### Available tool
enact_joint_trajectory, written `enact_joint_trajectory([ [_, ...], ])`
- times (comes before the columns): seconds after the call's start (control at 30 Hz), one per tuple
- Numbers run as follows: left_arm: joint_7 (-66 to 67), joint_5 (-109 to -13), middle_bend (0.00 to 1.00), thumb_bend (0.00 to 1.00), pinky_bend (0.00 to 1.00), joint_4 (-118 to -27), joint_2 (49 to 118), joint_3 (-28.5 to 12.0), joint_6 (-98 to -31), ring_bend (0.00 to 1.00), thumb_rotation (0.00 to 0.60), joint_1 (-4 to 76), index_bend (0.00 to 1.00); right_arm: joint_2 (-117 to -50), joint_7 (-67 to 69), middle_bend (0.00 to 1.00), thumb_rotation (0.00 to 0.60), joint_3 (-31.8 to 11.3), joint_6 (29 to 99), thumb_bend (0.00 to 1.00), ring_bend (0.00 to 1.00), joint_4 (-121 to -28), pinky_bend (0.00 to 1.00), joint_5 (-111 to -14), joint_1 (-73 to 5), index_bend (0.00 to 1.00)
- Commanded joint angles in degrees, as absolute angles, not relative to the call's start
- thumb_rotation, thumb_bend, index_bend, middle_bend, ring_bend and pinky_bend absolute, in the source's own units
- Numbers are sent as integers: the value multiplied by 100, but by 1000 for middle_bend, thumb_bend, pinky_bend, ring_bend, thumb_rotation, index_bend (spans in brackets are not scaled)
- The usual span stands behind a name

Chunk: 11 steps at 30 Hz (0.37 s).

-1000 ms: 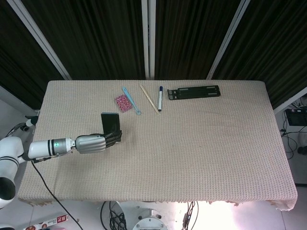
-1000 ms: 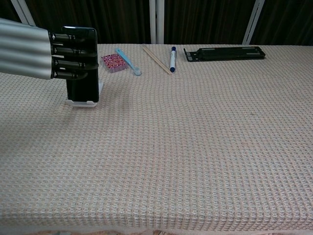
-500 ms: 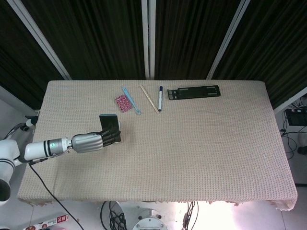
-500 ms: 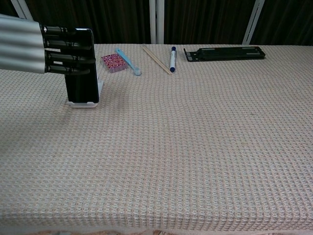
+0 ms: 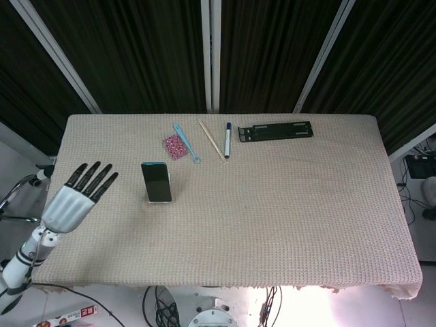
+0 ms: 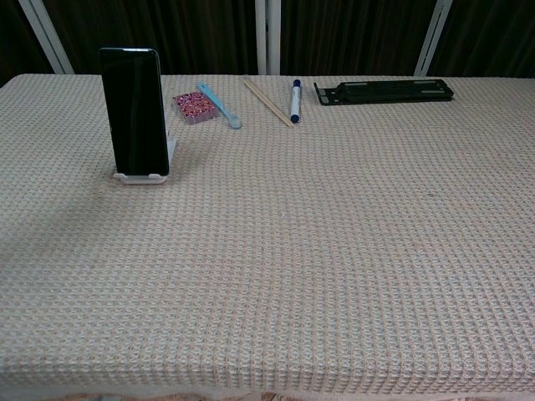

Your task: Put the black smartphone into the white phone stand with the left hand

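Head view shows the left hand (image 5: 76, 195) now pulled back to the frame's left edge, fingers spread and empty, having released the black smartphone (image 6: 134, 111). It stands upright, glossy and slab-like, in the white phone stand (image 6: 144, 175), seemingly seated, so the placement looks done. The tablecloth (image 6: 334, 251) is waffle-textured.
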State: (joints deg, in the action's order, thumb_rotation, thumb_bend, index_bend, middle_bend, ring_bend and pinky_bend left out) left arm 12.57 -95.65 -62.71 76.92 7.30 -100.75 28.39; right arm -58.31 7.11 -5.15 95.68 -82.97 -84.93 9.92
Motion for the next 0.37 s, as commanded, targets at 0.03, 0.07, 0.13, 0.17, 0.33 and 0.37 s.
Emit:
enact_joint_trajectory([
  [0.03, 144, -8039, 81, 184, 241, -7565, 7293, 495, -9676, 94, 437, 1719, 57, -5855, 757, 0, 600, -433, 9447, 180, 0, -8226, 0, -8657, 881, 0],
  [0.07, -7, -7873, 71, 168, 236, -7692, 7266, 461, -9583, 89, 340, 1621, 50, -5871, 744, 0, 600, -422, 9420, 183, 0, -8213, 0, -8687, 852, 0],
  [0.13, -231, -7652, 64, 151, 234, -7873, 7149, 460, -9393, 85, 208, 1436, 47, -5926, 701, 0, 600, -421, 9395, 190, 0, -8175, 0, -8746, 787, 0],
  [0.17, -281, -7594, 64, 146, 234, -7944, 7083, 477, -9312, 85, 184, 1372, 46, -5952, 680, 0, 600, -422, 9386, 192, 0, -8158, 0, -8766, 761, 0],
  [0.33, -410, -7715, 61, 141, 234, -8233, 6706, 572, -9122, 85, 168, 1162, 48, -6035, 731, 0, 600, -410, 9240, 201, 0, -8087, 0, -8797, 627, 0],
  [0.37, -383, -7797, 60, 141, 233, -8255, 6640, 605, -9114, 85, 167, 1141, 49, -6044, 747, 0, 600, -404, 9208, 201, 0, -8068, 0, -8799, 606, 0],
])
